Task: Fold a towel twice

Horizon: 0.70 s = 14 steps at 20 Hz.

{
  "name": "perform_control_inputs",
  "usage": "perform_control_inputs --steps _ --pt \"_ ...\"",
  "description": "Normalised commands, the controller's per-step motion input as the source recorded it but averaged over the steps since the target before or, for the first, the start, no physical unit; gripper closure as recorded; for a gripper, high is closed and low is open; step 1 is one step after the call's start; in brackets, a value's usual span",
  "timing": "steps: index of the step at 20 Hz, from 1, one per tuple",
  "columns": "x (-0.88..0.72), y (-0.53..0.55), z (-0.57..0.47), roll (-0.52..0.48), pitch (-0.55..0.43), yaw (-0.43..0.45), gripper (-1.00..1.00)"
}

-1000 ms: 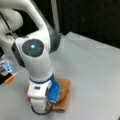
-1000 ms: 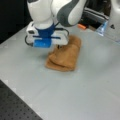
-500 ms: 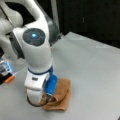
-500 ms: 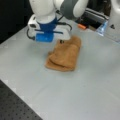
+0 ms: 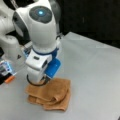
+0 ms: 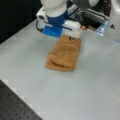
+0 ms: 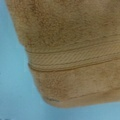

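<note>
Gripper [image 5: 40, 81]: you see it well above the towel's far-left corner.
Towel [image 5: 53, 96]: folded, layered, lying beneath and right of it.

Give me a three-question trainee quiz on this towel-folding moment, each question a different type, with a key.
1. True or false: the towel lies flat in a single layer on the table.
2. In a front view, the gripper is: A) over the towel's end at that view's left, B) far off over bare table, C) out of sight.
3. Fill in: the wrist view shows a woven ___ running across the towel.

Key
1. False. It is folded into a narrow stack with layered edges showing.
2. A. It hangs well above that end; the fingers are hidden.
3. Stripe, paler than the terry around it.
</note>
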Motion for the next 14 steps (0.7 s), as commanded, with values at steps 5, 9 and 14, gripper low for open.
perform_control_inputs --steps 5,9,14 --pt "-0.39 0.42 -0.12 0.175 -0.242 -0.299 -1.0" --pt "-0.32 0.26 -0.15 0.015 -0.196 -0.189 -1.0" --pt "-0.18 0.12 -0.07 -0.161 -0.317 -0.217 -1.0"
